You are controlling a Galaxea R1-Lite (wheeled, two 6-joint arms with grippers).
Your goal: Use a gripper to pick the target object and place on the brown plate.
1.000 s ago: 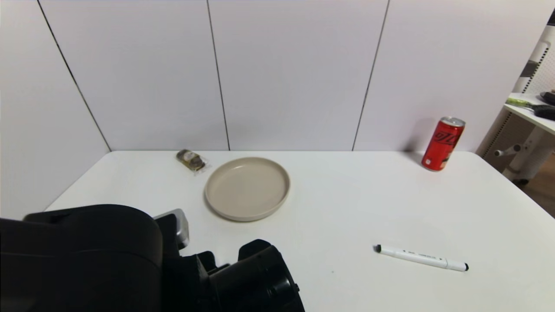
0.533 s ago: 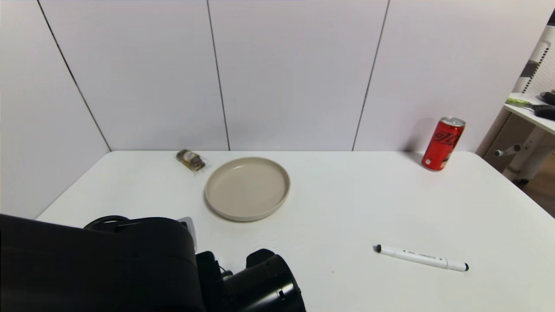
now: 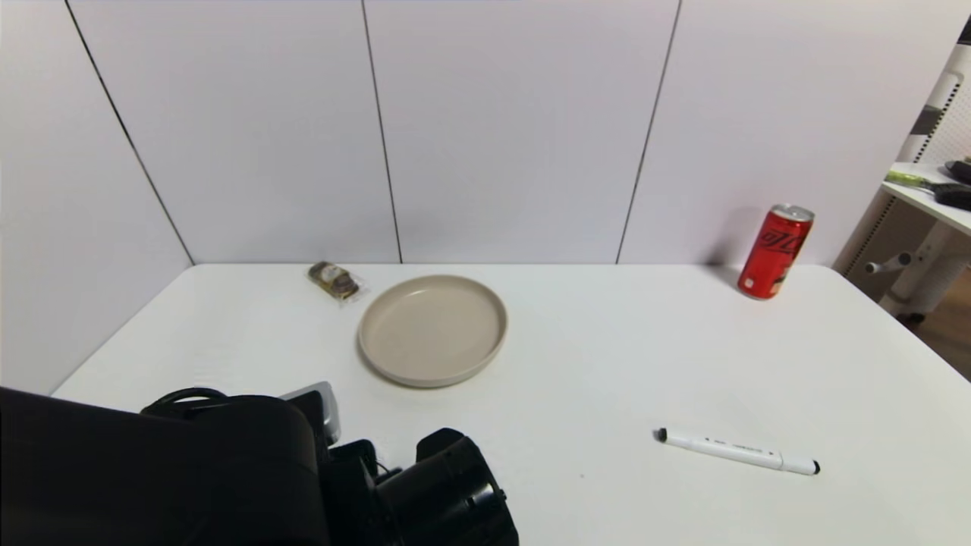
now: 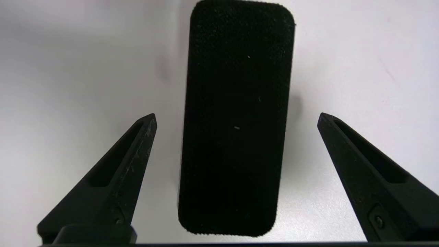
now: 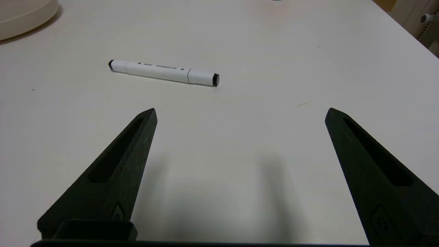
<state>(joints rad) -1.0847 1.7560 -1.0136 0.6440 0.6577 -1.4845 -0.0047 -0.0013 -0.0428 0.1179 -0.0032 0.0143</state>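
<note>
The target object, a flat black rounded-rectangle block, lies on the white table in the left wrist view. My left gripper is open just above it, with one finger on each side of its long edges and a gap to each. In the head view my left arm fills the near left corner and hides both the block and the gripper. The brown plate sits empty beyond the arm, towards the back wall. My right gripper is open and empty above bare table, out of the head view.
A white marker pen lies at the near right and shows ahead of the right gripper. A red can stands at the back right. A wrapped snack lies at the back left of the plate. The plate's rim shows in the right wrist view.
My left arm has sunk lower in the head view and shifted slightly over the near left of the table. The plate, pen and can have not moved.
</note>
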